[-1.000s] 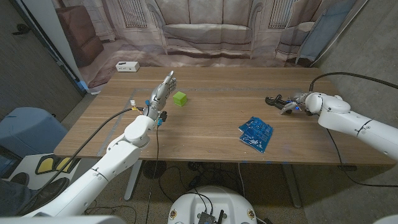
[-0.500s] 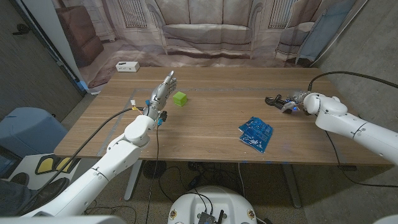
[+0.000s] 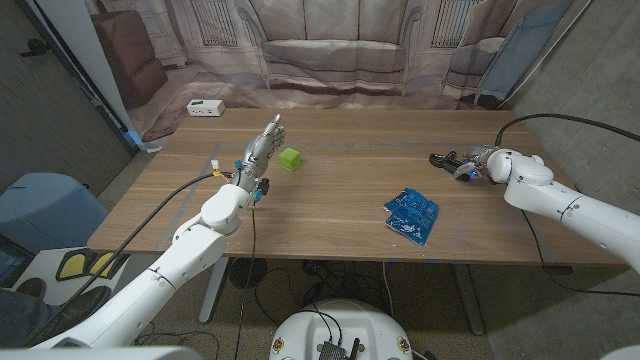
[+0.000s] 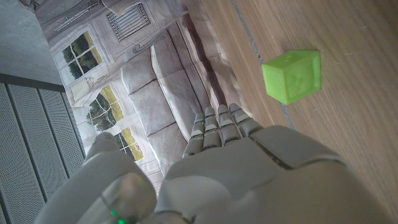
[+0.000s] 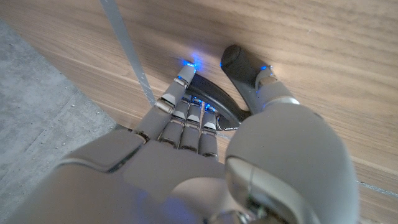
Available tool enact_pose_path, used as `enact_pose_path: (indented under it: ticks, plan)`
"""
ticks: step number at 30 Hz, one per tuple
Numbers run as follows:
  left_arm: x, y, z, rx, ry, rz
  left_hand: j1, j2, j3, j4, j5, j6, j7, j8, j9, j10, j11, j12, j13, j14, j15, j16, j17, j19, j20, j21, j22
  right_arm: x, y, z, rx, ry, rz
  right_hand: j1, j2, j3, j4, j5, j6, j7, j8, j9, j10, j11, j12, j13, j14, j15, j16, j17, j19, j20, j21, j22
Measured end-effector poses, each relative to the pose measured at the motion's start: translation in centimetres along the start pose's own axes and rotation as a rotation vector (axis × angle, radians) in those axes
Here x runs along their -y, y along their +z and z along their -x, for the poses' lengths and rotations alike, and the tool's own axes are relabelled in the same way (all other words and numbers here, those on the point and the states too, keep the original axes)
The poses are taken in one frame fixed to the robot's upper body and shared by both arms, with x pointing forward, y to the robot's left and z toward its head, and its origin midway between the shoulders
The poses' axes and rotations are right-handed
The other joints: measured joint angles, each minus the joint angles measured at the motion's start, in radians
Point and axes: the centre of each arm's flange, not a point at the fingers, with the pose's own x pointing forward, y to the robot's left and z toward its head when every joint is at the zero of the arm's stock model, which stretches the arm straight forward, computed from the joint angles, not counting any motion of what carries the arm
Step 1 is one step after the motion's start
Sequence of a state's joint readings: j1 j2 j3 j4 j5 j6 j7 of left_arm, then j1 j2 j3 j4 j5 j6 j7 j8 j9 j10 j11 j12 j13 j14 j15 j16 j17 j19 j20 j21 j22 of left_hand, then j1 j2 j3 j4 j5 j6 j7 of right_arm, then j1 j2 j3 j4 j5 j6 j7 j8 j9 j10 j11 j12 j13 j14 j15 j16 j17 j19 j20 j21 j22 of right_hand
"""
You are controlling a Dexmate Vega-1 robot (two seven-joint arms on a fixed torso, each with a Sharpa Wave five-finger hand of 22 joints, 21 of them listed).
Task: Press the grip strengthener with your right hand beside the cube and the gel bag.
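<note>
Right hand [image 3: 478,165] sits far out on the robot's right side of the wooden table [image 3: 340,195], its fingers [image 5: 186,124] wrapped over the black grip strengthener [image 3: 445,160], and the right wrist view shows them curled across one curved handle while the other handle [image 5: 239,68] pokes out beside the thumb, so the hand is clamped on the tool. Small blue lights glow at the fingertips where they meet the wood. The strengthener lies near the table's right edge, well apart from the blue gel bag [image 3: 412,214], which lies flat toward the front of the table, nearer the middle. The green cube [image 3: 290,158] stands far across on the robot's left half of the tabletop. Just beside that cube the left hand [image 3: 262,145] stands with its fingers straight and together, pointing away from the robot, holding nothing; the left wrist view shows the cube [image 4: 292,76] near those fingertips but not touching them. A small white box [image 3: 204,106] lies on the far left corner of the table.
</note>
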State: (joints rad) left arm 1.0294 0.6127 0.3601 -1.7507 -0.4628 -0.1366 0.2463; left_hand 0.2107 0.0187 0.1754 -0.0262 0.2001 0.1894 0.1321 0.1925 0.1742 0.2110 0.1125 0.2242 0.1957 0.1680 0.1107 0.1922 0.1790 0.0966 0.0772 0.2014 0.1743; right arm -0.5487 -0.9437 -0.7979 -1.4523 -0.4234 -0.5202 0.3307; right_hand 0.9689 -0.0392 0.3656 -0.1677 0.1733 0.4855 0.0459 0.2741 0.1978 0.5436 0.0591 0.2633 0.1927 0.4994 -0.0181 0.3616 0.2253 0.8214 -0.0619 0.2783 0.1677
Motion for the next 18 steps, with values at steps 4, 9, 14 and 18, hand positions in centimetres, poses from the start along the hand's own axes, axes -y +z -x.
enact_pose_path:
  ticks: [4,9,14,18]
  plan:
    - [0.02,0.0,-0.06,0.0,0.0,0.001,0.0,0.0,0.0,0.0,-0.001,0.0,0.0,0.0,0.0,0.0,0.0,0.0,0.0,0.0,0.0,0.0,0.0,0.0,0.0,0.0,0.0,0.15,-0.05,-0.12,-0.002,-0.001,-0.003,0.005,-0.005,-0.001,0.001,-0.003,0.036,-0.005,0.005,0.0,0.036,-0.007,0.007,0.0,0.032,0.007,0.024,0.013,0.035,-0.01,0.011,0.005]
    - [0.04,-0.04,-0.15,-0.001,0.0,0.002,0.0,0.0,0.0,0.0,-0.004,0.005,-0.005,0.0,0.0,0.0,0.0,0.0,0.0,0.0,0.0,0.0,0.0,-0.005,0.005,0.0,0.0,0.26,-0.09,-0.17,-0.005,-0.003,-0.003,0.009,-0.009,-0.002,0.001,-0.003,0.062,-0.012,0.011,-0.001,0.063,-0.01,0.01,0.0,0.057,0.004,0.035,0.021,0.055,-0.013,0.016,0.011]
    - [0.02,-0.11,-0.24,-0.002,0.0,0.002,0.0,0.0,0.0,0.0,-0.004,0.005,-0.005,0.0,0.0,0.0,0.0,0.0,0.0,0.0,0.0,0.0,0.0,-0.005,0.005,0.0,0.0,0.35,-0.04,0.01,-0.007,-0.006,-0.002,0.013,-0.014,-0.004,0.004,-0.003,0.076,-0.012,0.011,0.0,0.081,-0.013,0.011,0.0,0.067,0.014,0.049,0.027,0.071,-0.019,0.016,0.009]
    - [0.03,-0.08,-0.33,0.0,-0.001,0.003,0.0,0.0,0.0,0.0,-0.004,0.005,-0.005,0.0,0.0,0.0,0.0,0.0,0.0,0.0,0.0,0.0,0.0,-0.005,0.005,0.0,0.0,0.08,0.07,0.25,-0.008,-0.005,0.001,0.02,-0.02,-0.004,0.004,-0.003,0.083,-0.005,0.016,0.0,0.087,-0.012,0.013,0.0,0.078,0.025,0.063,0.027,0.091,-0.021,0.024,0.006]
